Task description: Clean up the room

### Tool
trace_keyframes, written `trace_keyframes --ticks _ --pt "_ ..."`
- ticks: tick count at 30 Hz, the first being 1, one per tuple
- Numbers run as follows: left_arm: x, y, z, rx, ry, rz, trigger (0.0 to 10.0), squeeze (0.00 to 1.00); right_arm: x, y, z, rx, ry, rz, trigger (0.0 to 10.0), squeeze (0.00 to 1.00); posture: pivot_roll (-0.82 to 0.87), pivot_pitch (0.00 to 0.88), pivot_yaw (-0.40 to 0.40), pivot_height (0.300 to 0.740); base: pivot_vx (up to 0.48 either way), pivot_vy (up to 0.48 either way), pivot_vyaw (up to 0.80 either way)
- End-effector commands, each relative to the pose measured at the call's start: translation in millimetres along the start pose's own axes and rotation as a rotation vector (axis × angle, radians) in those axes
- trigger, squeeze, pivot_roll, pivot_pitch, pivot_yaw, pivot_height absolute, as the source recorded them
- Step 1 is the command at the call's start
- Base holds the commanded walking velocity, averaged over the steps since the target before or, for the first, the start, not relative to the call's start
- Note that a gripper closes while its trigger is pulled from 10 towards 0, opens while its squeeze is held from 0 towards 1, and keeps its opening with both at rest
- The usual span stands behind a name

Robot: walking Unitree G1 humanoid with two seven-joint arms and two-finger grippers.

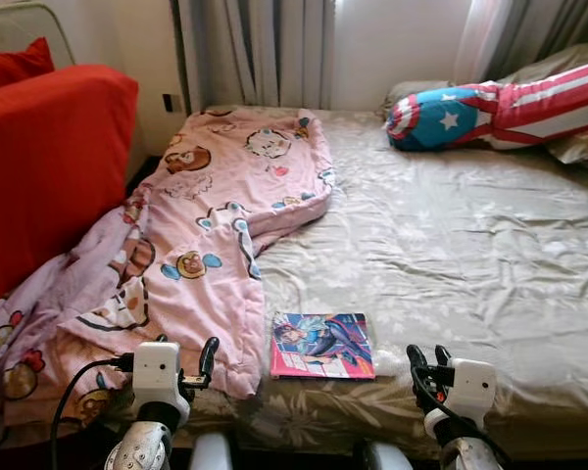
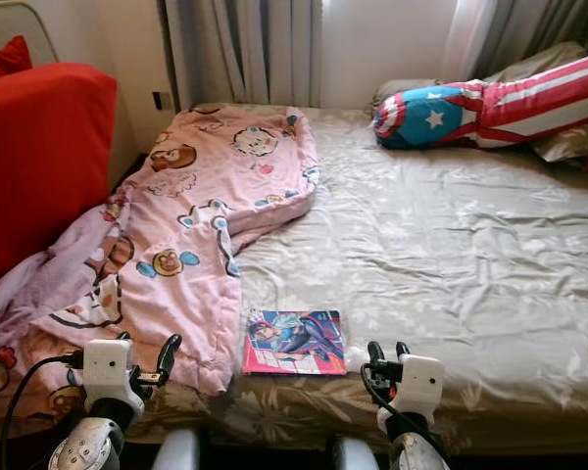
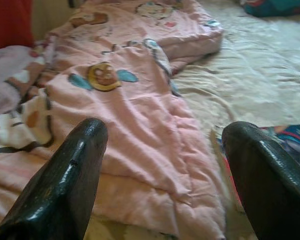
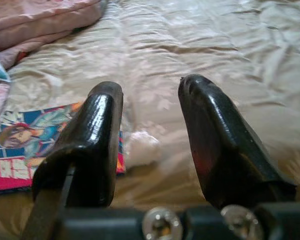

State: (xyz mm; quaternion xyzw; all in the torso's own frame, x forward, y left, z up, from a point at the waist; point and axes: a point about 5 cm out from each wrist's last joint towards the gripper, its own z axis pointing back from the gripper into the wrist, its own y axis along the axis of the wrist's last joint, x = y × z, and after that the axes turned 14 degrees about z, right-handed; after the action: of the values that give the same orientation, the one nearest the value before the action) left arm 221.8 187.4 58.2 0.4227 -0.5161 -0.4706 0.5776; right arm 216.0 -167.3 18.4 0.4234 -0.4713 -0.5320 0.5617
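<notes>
head views: a pink blanket (image 1: 196,245) sprawls over the bed's (image 1: 451,245) left side, a comic book (image 1: 321,345) beside its near edge. left wrist view: left gripper (image 3: 162,165), fingers apart, hovers over the blanket. right wrist view: right gripper (image 4: 150,130), fingers apart, above a white wad (image 4: 141,148) touching the book.
</notes>
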Motion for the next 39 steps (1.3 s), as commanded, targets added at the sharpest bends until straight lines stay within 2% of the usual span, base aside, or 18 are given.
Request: trace_keyframes --ticks 1,9,26,35,39 --pt "4.0 4.4 -2.1 0.012 -0.019 -0.015 10.0 0.0 0.4 -1.3 0.8 -0.001 -0.002 -0.009 10.0 0.0 0.04 0.0 -0.04 0.587 0.0 0.0 0.0" --pt "4.8 4.4 -2.3 0.009 -0.025 -0.017 10.0 0.0 -2.6 -1.1 0.0 0.005 0.035 0.014 10.0 0.0 0.04 0.0 -0.041 0.587 0.0 0.0 0.0" --pt "4.4 4.5 -2.6 0.007 -0.028 -0.016 10.0 0.0 -7.7 -0.3 0.6 0.017 0.07 0.003 10.0 0.0 0.04 0.0 -0.037 0.587 0.0 0.0 0.74" --pt "4.1 5.1 -1.7 0.006 -0.034 -0.019 10.0 0.0 3.6 -6.2 -2.4 -0.025 -0.019 -0.02 10.0 0.0 0.05 0.007 -0.033 0.587 0.0 0.0 0.0" --pt "4.8 5.3 -1.8 0.006 -0.04 -0.022 10.0 0.0 10.0 -6.4 -10.1 -0.041 -0.063 -0.047 10.0 0.0 0.05 0.011 -0.033 0.587 0.188 0.0 0.0"
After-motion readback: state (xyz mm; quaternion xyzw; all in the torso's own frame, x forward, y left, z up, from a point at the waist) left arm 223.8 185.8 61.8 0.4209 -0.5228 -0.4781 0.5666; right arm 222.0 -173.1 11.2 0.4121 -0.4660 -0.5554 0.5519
